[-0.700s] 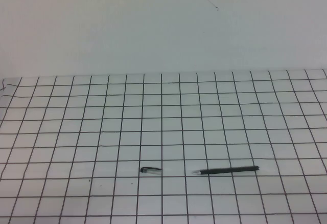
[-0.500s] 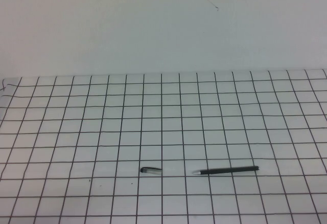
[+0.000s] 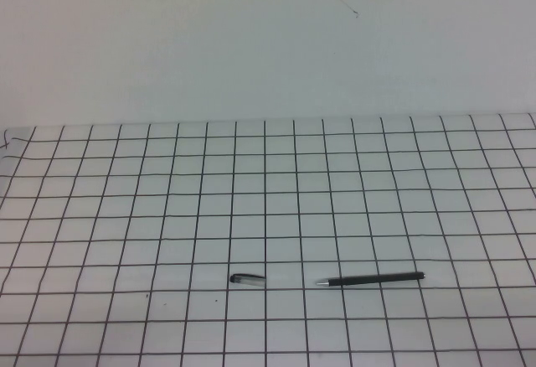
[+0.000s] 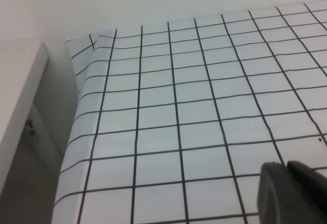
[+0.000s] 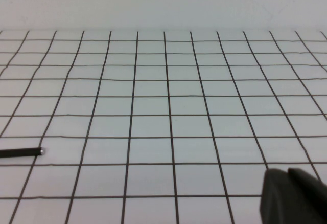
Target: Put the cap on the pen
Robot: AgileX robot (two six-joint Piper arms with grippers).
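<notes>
Paper (image 3: pixel 167 208) ruled in black squares covers the whole table and serves as the landmark; a plain pale wall (image 3: pixel 251 40) rises behind its far edge. Near the paper's front edge lies the pen (image 3: pixel 373 279), flat, silver tip toward the cap (image 3: pixel 247 279), which lies apart from it, leftward. Neither arm reaches into the overhead view. The left gripper (image 4: pixel 292 193) hovers over the paper near its left border; the right gripper (image 5: pixel 294 196) hangs above the squares with the pen's blunt end nearby. Both grippers are closed.
</notes>
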